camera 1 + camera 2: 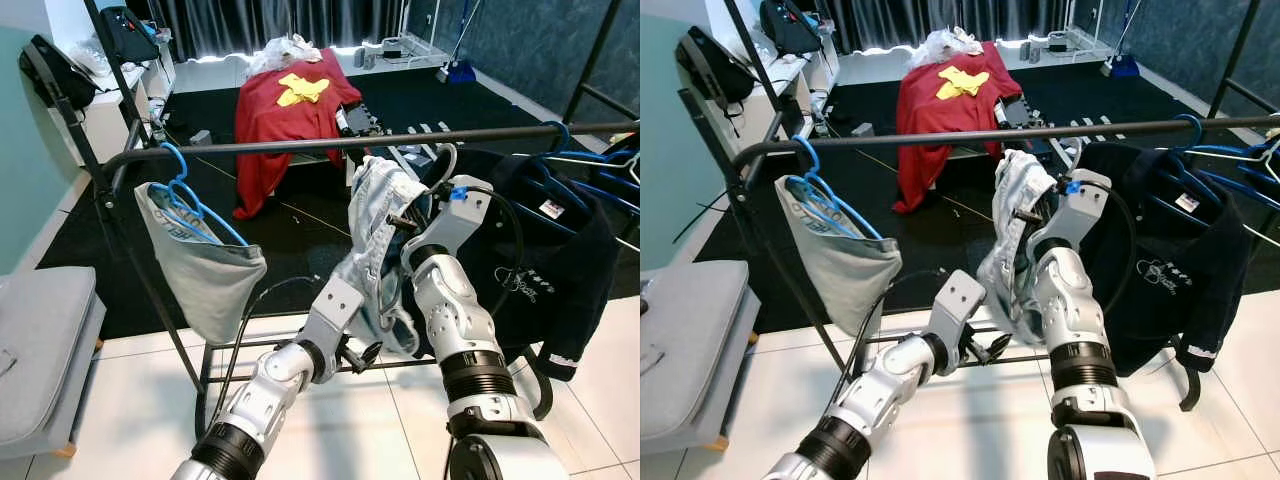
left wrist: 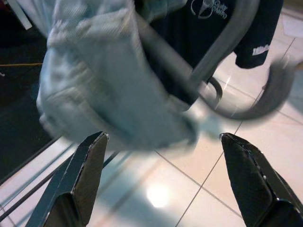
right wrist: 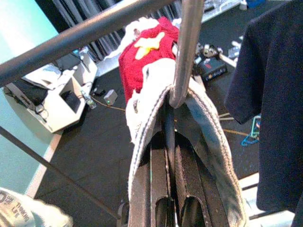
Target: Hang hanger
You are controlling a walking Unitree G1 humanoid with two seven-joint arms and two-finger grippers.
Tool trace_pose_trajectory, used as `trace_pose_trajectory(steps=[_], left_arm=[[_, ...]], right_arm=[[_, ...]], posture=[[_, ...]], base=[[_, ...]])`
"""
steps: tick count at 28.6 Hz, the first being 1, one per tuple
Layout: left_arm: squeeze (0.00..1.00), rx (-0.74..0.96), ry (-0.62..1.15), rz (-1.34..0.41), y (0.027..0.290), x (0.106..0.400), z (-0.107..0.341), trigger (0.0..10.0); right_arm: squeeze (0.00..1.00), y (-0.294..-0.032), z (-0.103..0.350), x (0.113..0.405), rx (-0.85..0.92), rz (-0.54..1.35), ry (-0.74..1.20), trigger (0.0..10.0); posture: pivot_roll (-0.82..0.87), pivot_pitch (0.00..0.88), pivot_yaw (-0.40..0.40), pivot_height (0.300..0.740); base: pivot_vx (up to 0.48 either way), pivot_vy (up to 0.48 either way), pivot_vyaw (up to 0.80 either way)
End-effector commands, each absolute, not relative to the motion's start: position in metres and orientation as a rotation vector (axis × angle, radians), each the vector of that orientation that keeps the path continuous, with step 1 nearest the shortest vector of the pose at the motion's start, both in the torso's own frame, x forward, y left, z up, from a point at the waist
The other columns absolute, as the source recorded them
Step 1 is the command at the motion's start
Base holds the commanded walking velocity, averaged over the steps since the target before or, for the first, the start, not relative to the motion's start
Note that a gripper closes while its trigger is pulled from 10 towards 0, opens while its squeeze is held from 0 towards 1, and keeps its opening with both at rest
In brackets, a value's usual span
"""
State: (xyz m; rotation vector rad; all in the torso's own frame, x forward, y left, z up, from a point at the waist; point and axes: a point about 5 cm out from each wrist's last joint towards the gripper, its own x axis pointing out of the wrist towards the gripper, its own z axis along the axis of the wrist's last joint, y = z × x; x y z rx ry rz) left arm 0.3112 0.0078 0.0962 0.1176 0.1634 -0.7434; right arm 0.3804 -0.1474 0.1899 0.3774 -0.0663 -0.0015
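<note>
A dark clothes rail (image 1: 300,145) runs across in front of me. My right gripper (image 3: 169,124) is raised just below it, shut on a metal hanger draped with a pale denim garment (image 1: 375,215). The hanger's silver hook (image 3: 187,47) rises close beside the rail (image 3: 80,35); I cannot tell whether it rests on it. My left gripper (image 2: 163,137) is lower, under the garment's hem (image 2: 109,85), open with nothing between its fingers. In the left eye view this left gripper (image 1: 362,355) sits near the rack's bottom bar.
A grey garment on a blue hanger (image 1: 205,255) hangs at the rail's left end. A dark navy shirt (image 1: 545,240) on blue hangers hangs on the right. Behind the rack a red cloth (image 1: 285,110) is draped over furniture on a black rug. A grey seat (image 1: 45,340) stands at my left.
</note>
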Motion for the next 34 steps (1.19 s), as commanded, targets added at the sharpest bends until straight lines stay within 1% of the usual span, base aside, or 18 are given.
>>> trace_pose_trajectory(steps=[1,3,5,7,9,14,18,19,20,22,23,25,26,31,34], left_arm=[[0.00,0.090,0.177,-0.740,0.004,0.313,0.096,10.0],[0.00,0.070,0.186,-0.723,0.003,0.315,0.096,10.0],[0.00,0.051,0.198,-0.662,0.004,0.321,0.096,10.0],[0.00,0.079,0.194,-0.563,0.012,0.328,0.095,10.0],[0.00,0.079,0.194,-0.563,0.012,0.328,0.095,10.0],[0.00,0.088,0.203,-0.470,0.021,0.334,0.089,10.0],[0.00,0.089,0.209,-0.457,0.022,0.334,0.087,10.0],[0.00,0.051,0.226,-0.449,0.021,0.334,0.086,10.0],[0.00,0.051,0.226,-0.449,0.021,0.334,0.086,10.0],[0.00,-0.092,0.252,-0.470,0.014,0.335,0.089,10.0],[0.00,-0.092,0.252,-0.470,0.014,0.335,0.089,10.0],[0.00,-0.271,0.259,-0.543,0.005,0.334,0.094,10.0],[0.00,-0.318,0.259,-0.569,0.002,0.333,0.096,10.0],[0.00,-0.357,0.259,-0.604,-0.003,0.332,0.098,10.0],[0.00,-0.351,0.264,-0.652,-0.012,0.331,0.099,10.0]], right_arm=[[0.00,-0.138,0.207,0.382,0.379,0.034,-0.115,10.0],[0.00,-0.135,0.209,0.382,0.381,0.044,-0.116,10.0],[0.00,-0.130,0.211,0.381,0.378,0.059,-0.118,10.0],[0.00,-0.126,0.215,0.380,0.387,0.074,-0.122,10.0],[0.00,-0.126,0.215,0.380,0.387,0.074,-0.122,10.0],[0.00,-0.122,0.221,0.379,0.412,0.095,-0.119,10.0],[0.00,-0.121,0.222,0.379,0.420,0.098,-0.118,10.0],[0.00,-0.121,0.224,0.379,0.423,0.101,-0.119,10.0],[0.00,-0.121,0.224,0.379,0.423,0.101,-0.119,10.0],[0.00,-0.120,0.226,0.378,0.423,0.102,-0.123,10.0],[0.00,-0.120,0.226,0.378,0.423,0.102,-0.123,10.0],[0.00,-0.120,0.226,0.377,0.420,0.105,-0.118,10.0],[0.00,-0.119,0.226,0.377,0.419,0.106,-0.116,10.0],[0.00,-0.118,0.226,0.377,0.417,0.110,-0.113,10.0],[0.00,-0.114,0.228,0.377,0.417,0.120,-0.109,10.0]], posture=[[-0.09,0.051,0.034,0.740],[-0.09,0.051,0.034,0.740],[-0.09,0.050,0.035,0.740],[-0.10,0.050,0.032,0.740],[-0.10,0.050,0.032,0.740],[-0.10,0.057,0.029,0.740],[-0.10,0.057,0.029,0.740],[-0.11,0.058,0.030,0.740],[-0.11,0.058,0.030,0.740],[-0.12,0.066,0.034,0.740],[-0.12,0.066,0.034,0.740],[-0.12,0.072,0.032,0.740],[-0.12,0.072,0.031,0.740],[-0.12,0.075,0.032,0.740],[-0.13,0.078,0.031,0.740]], base=[[0.000,0.000,0.00],[0.000,0.000,0.00],[0.000,0.000,0.00],[0.000,0.000,0.00],[0.000,0.000,0.00],[0.000,0.000,0.00],[0.000,0.000,0.00],[0.000,0.000,0.00],[0.000,0.000,0.00],[0.000,0.000,0.00],[0.000,0.000,0.00],[0.000,0.000,0.00],[0.000,0.000,0.00],[0.000,0.000,0.00],[0.000,0.000,0.00]])
